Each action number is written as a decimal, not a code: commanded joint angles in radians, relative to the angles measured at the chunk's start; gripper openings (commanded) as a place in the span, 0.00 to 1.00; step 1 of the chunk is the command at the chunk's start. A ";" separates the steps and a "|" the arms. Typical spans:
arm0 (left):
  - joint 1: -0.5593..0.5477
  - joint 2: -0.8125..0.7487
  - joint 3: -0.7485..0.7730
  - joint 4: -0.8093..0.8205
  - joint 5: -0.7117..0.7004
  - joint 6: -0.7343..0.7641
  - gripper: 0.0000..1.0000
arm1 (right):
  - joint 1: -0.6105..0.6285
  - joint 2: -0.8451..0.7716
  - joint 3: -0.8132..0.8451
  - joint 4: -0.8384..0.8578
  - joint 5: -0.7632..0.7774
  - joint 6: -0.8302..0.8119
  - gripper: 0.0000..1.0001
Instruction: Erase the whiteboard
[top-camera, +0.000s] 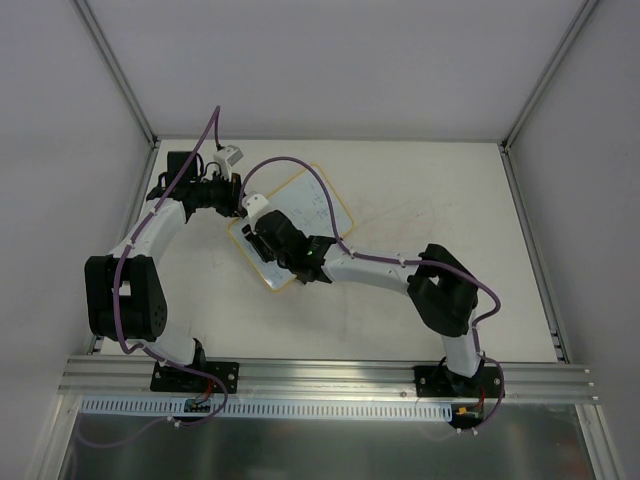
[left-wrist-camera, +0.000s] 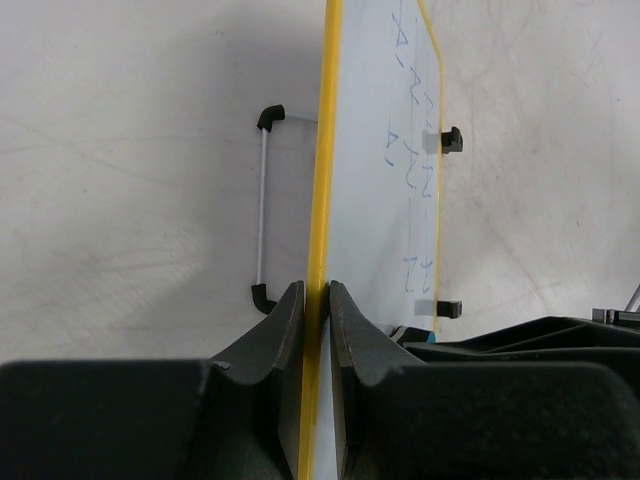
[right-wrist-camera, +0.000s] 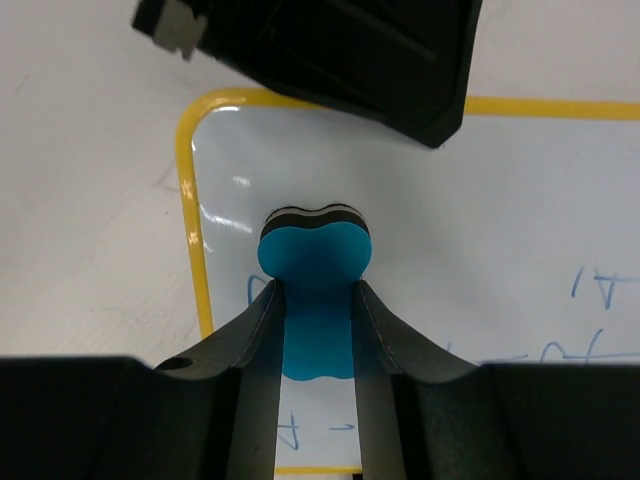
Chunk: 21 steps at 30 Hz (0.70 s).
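Note:
The whiteboard (top-camera: 300, 215) is white with a yellow rim and lies tilted at the table's middle left. My left gripper (top-camera: 238, 193) is shut on its left edge; in the left wrist view the two fingers pinch the yellow rim (left-wrist-camera: 318, 290), and faint blue scribbles (left-wrist-camera: 412, 150) and two black tabs show. My right gripper (top-camera: 255, 232) is over the board's near-left corner, shut on a blue eraser (right-wrist-camera: 315, 290) whose black felt end touches the whiteboard (right-wrist-camera: 500, 200) near its rounded corner. Blue marks (right-wrist-camera: 600, 285) show beside the eraser.
A white wire stand with black tips (left-wrist-camera: 263, 200) sticks out from behind the board. The off-white table (top-camera: 440, 200) is walled by white panels at the back and sides. The aluminium rail (top-camera: 330, 375) carries both arm bases.

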<state>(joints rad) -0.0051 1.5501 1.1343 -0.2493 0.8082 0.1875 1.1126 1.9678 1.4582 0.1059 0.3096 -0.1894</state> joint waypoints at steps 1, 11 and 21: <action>-0.003 -0.036 0.007 -0.025 0.003 -0.011 0.00 | 0.003 0.049 0.085 -0.009 0.034 -0.015 0.00; -0.003 -0.025 0.016 -0.027 -0.021 -0.039 0.00 | 0.026 0.060 0.048 -0.072 0.036 -0.036 0.00; -0.003 -0.018 0.021 -0.025 -0.030 -0.054 0.00 | 0.052 0.022 -0.087 -0.095 0.033 -0.050 0.00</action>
<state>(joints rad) -0.0051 1.5501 1.1343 -0.2558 0.7826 0.1497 1.1568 1.9770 1.4281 0.0990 0.3378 -0.2260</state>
